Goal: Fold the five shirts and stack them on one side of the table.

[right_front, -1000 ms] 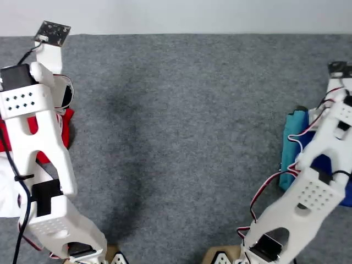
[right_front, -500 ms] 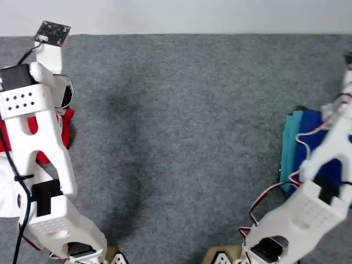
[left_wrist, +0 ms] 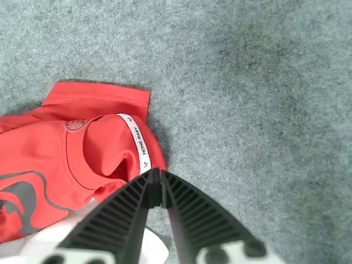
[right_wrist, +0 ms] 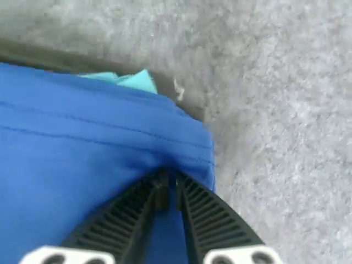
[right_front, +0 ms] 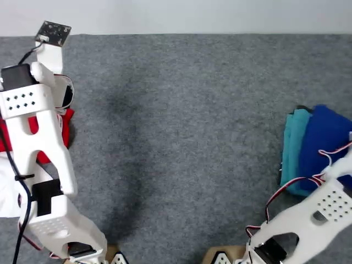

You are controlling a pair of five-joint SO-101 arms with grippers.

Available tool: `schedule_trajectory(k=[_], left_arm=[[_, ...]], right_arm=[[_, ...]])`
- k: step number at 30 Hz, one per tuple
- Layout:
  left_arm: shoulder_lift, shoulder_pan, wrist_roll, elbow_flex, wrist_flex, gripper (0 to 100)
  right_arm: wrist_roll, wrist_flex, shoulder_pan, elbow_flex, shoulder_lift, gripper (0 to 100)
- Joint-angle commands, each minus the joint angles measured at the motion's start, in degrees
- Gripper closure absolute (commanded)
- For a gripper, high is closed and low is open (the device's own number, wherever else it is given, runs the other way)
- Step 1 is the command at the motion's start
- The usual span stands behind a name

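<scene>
Overhead, the grey counter (right_front: 187, 137) carries the left arm (right_front: 38, 143) along one side and the right arm (right_front: 313, 220) at the opposite near corner. A folded blue shirt (right_front: 324, 143) lies on a teal shirt (right_front: 290, 148) at the right arm's side. A rumpled red shirt (left_wrist: 66, 165) touches a white shirt (right_front: 8, 187) under the left arm. The left gripper (left_wrist: 160, 190) is closed and empty, with its tips just beside the red collar. The right gripper (right_wrist: 168, 192) is closed, with its tips over the blue shirt.
</scene>
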Motion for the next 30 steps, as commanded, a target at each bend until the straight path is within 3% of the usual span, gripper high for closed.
schedule_trajectory(k=[1,8,21,25,30], left_arm=[[-0.35,0.62,0.09,-0.31,0.88,100],[-0.62,0.62,0.09,-0.31,1.14,100],[-0.79,0.62,0.18,-0.31,1.23,100],[-0.79,0.62,0.18,-0.31,1.23,100],[-0.53,0.62,0.18,-0.31,1.23,100]], right_arm=[[0.35,-1.63,-1.19,-3.08,-2.42,95.6],[0.26,10.68,-2.51,-2.99,-15.96,95.6],[0.26,52.97,-11.65,-1.58,-26.07,95.6],[0.26,52.09,-11.47,5.01,-22.64,95.6],[-1.41,42.59,-11.74,15.82,-15.34,95.6]])
